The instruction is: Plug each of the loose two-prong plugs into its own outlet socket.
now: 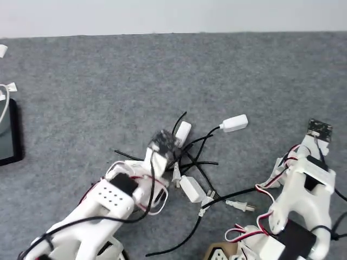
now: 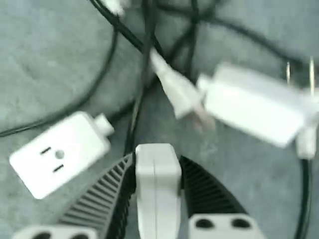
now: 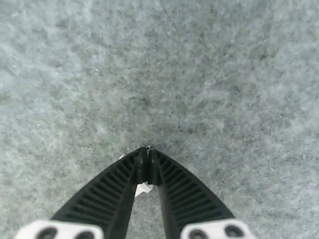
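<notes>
- Starting at the far left edge: a dark flat slab (image 1: 10,130) lies on the grey carpet (image 1: 108,76), well apart from the cords.
- left arm (image 1: 103,206) comes in from the near left, and its tip is at the tangle of black cables (image 1: 198,162) mid-table.
- left gripper (image 2: 156,158): the fingers are clamped on a white block (image 2: 158,184), one ribbed finger on each side. Cannot tell from this end whether it is a plug or a socket.
- outlet socket (image 2: 60,155): white, lying face up on the carpet with two slots and a round hole showing. It is just beside the left gripper, not touching it, with a black cord at its end.
- small white plug (image 2: 179,94): lies on a cord among the cables, beyond the held block.
- pronged block (image 2: 254,109): white, with two metal prongs bare, in no socket.
- cable-end block (image 1: 234,123): white, at the far right of the tangle, on a black cord.
- near block (image 1: 192,189): white, on the near side of the tangle.
- loose two-prong plug (image 1: 238,205): on the carpet just right of the near block, prongs pointing right, unplugged.
- right arm (image 1: 298,206): near right, well apart from the tangle.
- right gripper (image 3: 148,152): fingers pressed together with nothing gripped, over bare carpet. A small white fleck shows under them; cannot tell what it is.
</notes>
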Action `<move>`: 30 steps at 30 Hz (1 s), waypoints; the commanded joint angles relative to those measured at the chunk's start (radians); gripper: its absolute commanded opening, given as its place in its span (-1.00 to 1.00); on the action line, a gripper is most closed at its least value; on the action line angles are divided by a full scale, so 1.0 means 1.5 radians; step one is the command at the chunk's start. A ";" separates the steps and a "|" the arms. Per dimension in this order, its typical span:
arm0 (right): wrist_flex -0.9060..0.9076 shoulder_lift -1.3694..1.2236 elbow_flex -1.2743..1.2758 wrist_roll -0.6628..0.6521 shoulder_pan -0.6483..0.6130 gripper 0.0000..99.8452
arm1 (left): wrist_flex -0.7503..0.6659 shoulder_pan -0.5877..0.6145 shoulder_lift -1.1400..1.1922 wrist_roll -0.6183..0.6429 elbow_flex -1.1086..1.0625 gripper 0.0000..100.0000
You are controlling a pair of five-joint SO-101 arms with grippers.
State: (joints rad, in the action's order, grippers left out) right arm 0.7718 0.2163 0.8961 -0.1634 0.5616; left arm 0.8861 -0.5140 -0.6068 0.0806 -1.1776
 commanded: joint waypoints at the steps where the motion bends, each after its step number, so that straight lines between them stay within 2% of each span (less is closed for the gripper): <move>1: 0.006 -0.001 -0.029 -0.009 -0.006 -0.95 | -0.020 0.005 0.099 0.056 0.125 -0.80; 5: 0.008 -0.001 -0.029 -0.009 -0.005 -0.95 | -0.023 0.042 0.324 0.069 0.265 -0.82; 9: 0.008 -0.001 -0.029 -0.009 -0.004 -0.95 | 0.066 0.091 0.510 0.066 0.474 -0.94; 11: 0.008 -0.001 -0.029 -0.009 -0.004 -0.95 | 0.077 0.114 0.573 0.065 0.560 -0.97; 15: 0.008 -0.001 -0.029 -0.010 -0.004 -0.95 | 0.080 0.138 0.651 -0.017 0.683 -0.97; 17: 0.008 -0.001 -0.029 -0.010 -0.004 -0.95 | 0.081 0.139 0.662 -0.049 0.710 -0.97; 22: 0.008 -0.001 -0.029 -0.010 -0.004 -0.95 | 0.084 0.141 0.639 -0.054 0.729 -0.97; 24: 0.008 -0.001 -0.029 -0.010 -0.004 -0.95 | 0.119 0.150 0.609 -0.055 0.729 -0.95; 27: 0.008 -0.001 -0.029 -0.010 -0.004 -0.95 | 0.184 0.166 0.541 -0.094 0.725 -0.80; 30: 0.008 -0.001 -0.029 -0.010 -0.004 -0.95 | 0.207 0.172 0.454 -0.113 0.663 -0.63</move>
State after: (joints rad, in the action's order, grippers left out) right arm 0.7718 0.2163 0.8945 -0.1649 0.5616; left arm 1.1377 -0.2731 0.2677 -0.0499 -0.1358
